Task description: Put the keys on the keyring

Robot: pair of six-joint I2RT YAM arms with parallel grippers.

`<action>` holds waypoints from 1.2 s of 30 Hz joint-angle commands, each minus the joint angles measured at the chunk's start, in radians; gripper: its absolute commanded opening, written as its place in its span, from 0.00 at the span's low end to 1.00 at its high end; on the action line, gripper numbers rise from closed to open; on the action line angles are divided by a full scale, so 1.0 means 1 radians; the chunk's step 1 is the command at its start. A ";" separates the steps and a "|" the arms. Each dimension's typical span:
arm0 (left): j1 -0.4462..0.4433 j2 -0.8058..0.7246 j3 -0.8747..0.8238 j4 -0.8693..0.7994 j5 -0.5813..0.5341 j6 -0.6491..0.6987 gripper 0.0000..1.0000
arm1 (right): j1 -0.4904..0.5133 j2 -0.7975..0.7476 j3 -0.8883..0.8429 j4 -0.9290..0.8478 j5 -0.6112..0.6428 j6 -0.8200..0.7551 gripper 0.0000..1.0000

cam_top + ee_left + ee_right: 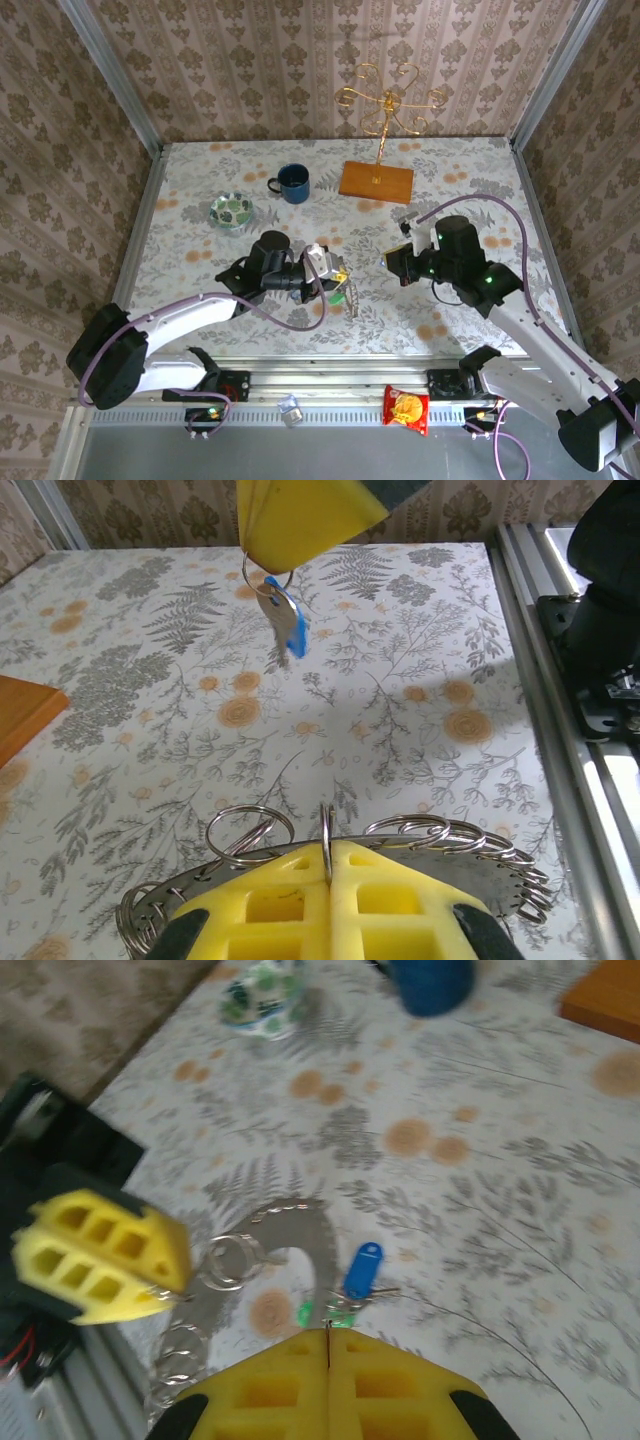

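The keyring is a flat grey metal loop hung with several split rings. My left gripper is shut on one of those rings, held upright between the yellow pads. Above the table, my right gripper is shut on the small ring of a key with a blue tag, which hangs below its tips. From the right wrist, another blue tag shows just past my right gripper, with the keyring and left gripper beyond. Green-tagged keys lie below the left gripper.
A blue mug and a green-patterned round dish stand at the back left. A wooden base with a gold wire stand is at the back centre. A red snack packet lies on the front rail.
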 commanded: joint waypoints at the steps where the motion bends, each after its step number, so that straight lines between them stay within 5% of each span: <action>1: -0.019 -0.026 0.046 -0.048 0.004 -0.056 0.00 | 0.008 0.017 0.013 0.008 -0.180 -0.137 0.00; 13: -0.034 -0.011 0.056 -0.050 -0.008 -0.076 0.00 | 0.064 0.146 0.101 -0.068 -0.295 -0.234 0.00; 36: -0.034 0.000 0.049 -0.036 0.001 -0.075 0.00 | 0.152 0.242 0.134 -0.025 -0.179 -0.277 0.00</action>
